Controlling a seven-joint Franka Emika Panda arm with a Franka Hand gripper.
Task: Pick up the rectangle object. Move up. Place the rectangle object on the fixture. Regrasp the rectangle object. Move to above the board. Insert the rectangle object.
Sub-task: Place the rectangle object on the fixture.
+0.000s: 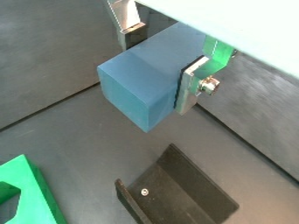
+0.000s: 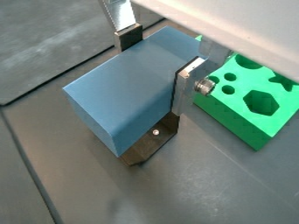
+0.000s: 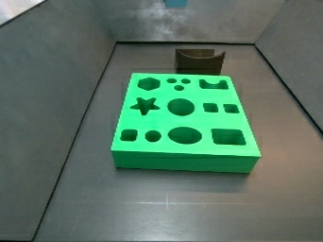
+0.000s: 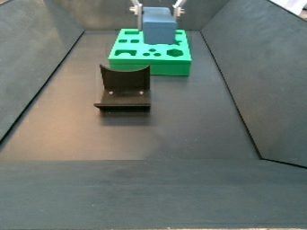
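Note:
My gripper [image 1: 162,59] is shut on the rectangle object [image 1: 142,83], a light blue-grey block clamped between the two silver fingers [image 1: 193,83]. The same hold shows in a wrist view [image 2: 158,61], with the block [image 2: 122,96] filling the gap. In a side view the block [image 4: 157,24] hangs high above the floor. The dark fixture [image 4: 122,87] stands on the floor below it and shows under the block in both wrist views [image 1: 176,188] [image 2: 146,147]. The green board [image 3: 183,123] with shaped holes lies beside the fixture [image 3: 198,60]. The block barely shows at the frame edge [image 3: 177,3].
Dark sloping walls [image 4: 36,72] enclose the dark floor on both sides. A corner of the board shows in both wrist views [image 1: 24,192] [image 2: 251,101].

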